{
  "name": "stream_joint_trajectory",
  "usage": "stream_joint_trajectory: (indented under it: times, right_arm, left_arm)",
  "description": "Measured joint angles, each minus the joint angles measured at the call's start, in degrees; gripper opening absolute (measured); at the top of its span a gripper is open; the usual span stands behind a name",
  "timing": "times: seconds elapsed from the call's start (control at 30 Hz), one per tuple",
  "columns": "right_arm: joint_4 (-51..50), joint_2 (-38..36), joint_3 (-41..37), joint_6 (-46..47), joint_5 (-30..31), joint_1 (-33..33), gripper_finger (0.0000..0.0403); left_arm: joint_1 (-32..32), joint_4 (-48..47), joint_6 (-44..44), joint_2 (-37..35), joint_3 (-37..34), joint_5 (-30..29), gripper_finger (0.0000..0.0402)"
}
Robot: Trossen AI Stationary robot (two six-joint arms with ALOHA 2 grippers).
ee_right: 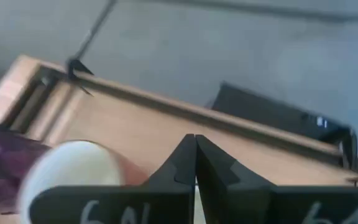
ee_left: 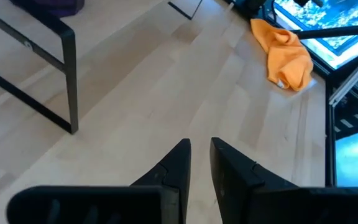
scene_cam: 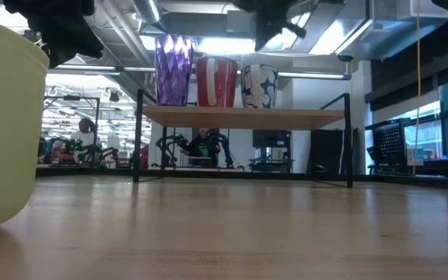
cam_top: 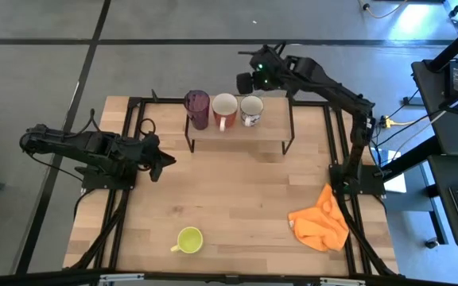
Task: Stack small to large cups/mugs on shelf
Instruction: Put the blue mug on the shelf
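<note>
On the small light-wood shelf on black legs [cam_top: 237,127], at the far side, stand a tall dark purple tumbler [cam_top: 197,107], a reddish-brown mug [cam_top: 224,109] and a small patterned white mug [cam_top: 251,109]. The yellow-green mug [cam_top: 188,239] sits alone at the near edge of the wooden surface [cam_top: 237,199], near-right of the left claw [cam_top: 165,161], which is slightly open and empty and looks the nearer arm. The right claw [cam_top: 246,82], clenched, hovers beyond the shelf.

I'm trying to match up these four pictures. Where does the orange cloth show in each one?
High view: orange cloth lies on the table's right side, near the front edge.
Low view: not in it.
Left wrist view: cloth far off, beyond the left gripper.
Right wrist view: not in it.
Shared landmark: the shelf, whose black leg shows.
</note>
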Motion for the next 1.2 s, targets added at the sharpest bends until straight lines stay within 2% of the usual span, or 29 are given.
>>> stream_joint_trajectory:
  times: [0.17,0.43,0.93,1.2]
  right_arm:
    - [0.4,0.0,-4.8,-0.1,-9.1,-4.6,0.0009]
    - [3.8,0.1,-10.8,-4.3,-19.7,-8.0,0.0009]
    - [5.1,0.1,-12.3,-11.0,-26.2,-8.5,0.0009]
    - [5.1,0.1,-12.3,-12.0,-26.5,-8.5,0.001]
  left_arm:
    - [0.0,-0.6,-2.6,0.0,0.0,-0.2,0.0055]
    - [0.0,-0.6,-6.0,0.0,0.0,-3.4,0.0055]
    - [0.0,-0.6,-7.7,0.0,0.0,-6.5,0.0055]
    - [0.0,-0.6,-8.8,0.0,0.0,-6.5,0.0055]
